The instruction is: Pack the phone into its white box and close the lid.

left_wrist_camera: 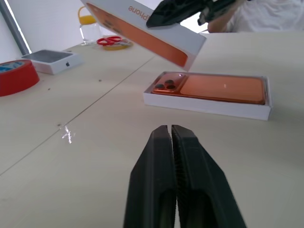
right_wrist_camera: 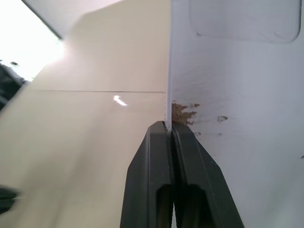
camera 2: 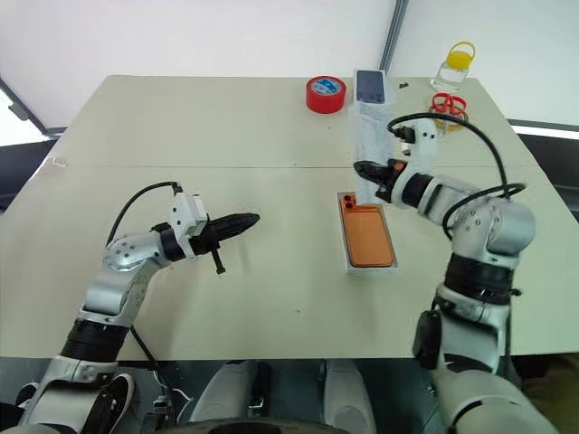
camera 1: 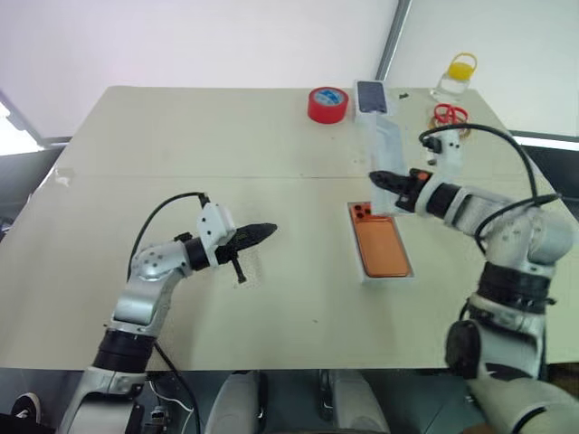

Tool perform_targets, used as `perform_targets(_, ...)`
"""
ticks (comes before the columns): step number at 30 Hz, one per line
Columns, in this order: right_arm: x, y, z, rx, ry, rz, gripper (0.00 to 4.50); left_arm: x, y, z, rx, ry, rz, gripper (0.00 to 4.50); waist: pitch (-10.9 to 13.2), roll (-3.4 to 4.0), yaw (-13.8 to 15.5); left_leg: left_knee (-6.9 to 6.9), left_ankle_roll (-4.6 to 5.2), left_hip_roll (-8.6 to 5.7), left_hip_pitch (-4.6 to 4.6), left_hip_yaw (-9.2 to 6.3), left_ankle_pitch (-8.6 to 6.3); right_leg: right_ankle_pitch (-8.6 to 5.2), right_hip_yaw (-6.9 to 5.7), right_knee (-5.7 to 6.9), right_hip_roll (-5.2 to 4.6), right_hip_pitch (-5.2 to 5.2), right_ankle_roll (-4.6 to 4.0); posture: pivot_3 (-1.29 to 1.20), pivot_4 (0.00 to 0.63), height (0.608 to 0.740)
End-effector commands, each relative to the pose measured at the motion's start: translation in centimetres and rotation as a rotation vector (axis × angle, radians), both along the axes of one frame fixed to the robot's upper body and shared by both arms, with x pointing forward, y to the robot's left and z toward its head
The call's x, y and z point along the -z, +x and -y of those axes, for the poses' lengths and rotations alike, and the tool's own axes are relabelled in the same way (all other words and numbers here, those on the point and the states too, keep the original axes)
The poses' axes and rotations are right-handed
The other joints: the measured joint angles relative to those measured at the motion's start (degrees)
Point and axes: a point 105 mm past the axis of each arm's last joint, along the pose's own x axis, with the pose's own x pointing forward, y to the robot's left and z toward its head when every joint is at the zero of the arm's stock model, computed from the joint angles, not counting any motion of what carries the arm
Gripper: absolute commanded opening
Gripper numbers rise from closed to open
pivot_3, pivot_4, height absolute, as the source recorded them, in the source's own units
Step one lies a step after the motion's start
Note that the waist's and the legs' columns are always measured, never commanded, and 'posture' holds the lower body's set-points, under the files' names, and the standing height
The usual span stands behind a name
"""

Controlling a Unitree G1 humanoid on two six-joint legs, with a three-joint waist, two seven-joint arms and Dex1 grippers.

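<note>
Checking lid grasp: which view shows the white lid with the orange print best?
Left wrist view: the white cardboard lid with the orange phone print hangs tilted, pinched by the right gripper. The eye views show its pale inside; the right wrist view, one wall.

The orange phone [camera 1: 381, 247] lies camera-side up in the shallow white box [camera 1: 365, 271] on the table. The white lid [camera 1: 384, 145] hangs tilted above it, pinched at one wall.

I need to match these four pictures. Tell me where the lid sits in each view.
Left eye view: the lid hangs tilted beyond the white box, pinched by the right pincer.
Right eye view: same, lid beyond the phone.
Left wrist view: lid above the phone.
Right wrist view: its plain inside, edge pinched.
Shared landmark: red tape roll, in all but the right wrist view.
</note>
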Motion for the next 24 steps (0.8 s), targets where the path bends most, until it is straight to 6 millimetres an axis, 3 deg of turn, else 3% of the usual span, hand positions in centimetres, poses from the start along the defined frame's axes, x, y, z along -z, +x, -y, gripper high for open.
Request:
perform_targets(1, -1.8, -2.6, -1.9, -0.083, 0.122, 0.041, 0.00, -0.7, -0.3, 1.3, 0.035, -0.006, 0.030, 0.04, 0.0, 0.03, 0.0, 0.00, 0.00, 0.00, -0.01, 0.00, 0.00, 0.00, 0.00, 0.02, 0.00, -0.01, 0.00, 0.00, 0.150, 0.739)
perform_targets(6, 1.2, -6.5, -4.0, -0.226, 0.113, -0.029, 0.00, -1.0, 0.2, 2.2, 0.039, -0.004, 0.052, 0.04, 0.0, 0.04, 0.2, -0.01, 0.00, 0.00, 0.00, -0.07, 0.00, -0.01, -0.03, 0.02, 0.00, 0.00, -0.03, 0.00, 0.150, 0.739)
perform_targets(11, 2.9, -8.0, -4.3, -0.287, 0.134, -0.117, 0.00, -1.6, 0.3, 3.0, 0.057, -0.039, 0.061, 0.04, 0.0, 0.13, -0.4, 0.00, 0.00, -0.11, 0.04, 0.02, 0.00, -0.03, 0.08, -0.07, -0.08, 0.05, -0.06, 0.00, 0.150, 0.739)
perform_targets(13, 3.0, -8.0, -4.4, -0.290, 0.147, -0.138, 0.00, -1.5, 0.2, 3.4, 0.066, -0.046, 0.057, 0.04, 0.0, 0.14, -0.7, 0.00, 0.00, -0.04, 0.05, 0.01, 0.00, -0.03, 0.05, -0.06, -0.02, 0.04, -0.04, 0.00, 0.150, 0.739)
perform_targets(17, 2.8, -6.3, -4.3, -0.236, 0.205, -0.197, 0.00, -1.4, -0.1, 4.2, 0.075, -0.064, 0.050, 0.04, 0.0, 0.14, -1.3, -0.04, 0.01, 0.04, 0.03, -0.04, 0.00, -0.02, 0.02, -0.03, 0.07, 0.02, -0.02, 0.00, 0.150, 0.739)
perform_targets(24, 3.7, -3.9, -3.4, -0.168, 0.161, -0.337, 0.00, -1.1, 0.5, 5.3, 0.059, -0.079, 0.036, 0.04, 0.0, 0.13, -1.1, -0.03, 0.02, 0.01, 0.03, -0.02, 0.00, -0.02, 0.03, -0.07, 0.06, 0.06, -0.02, 0.00, 0.150, 0.739)
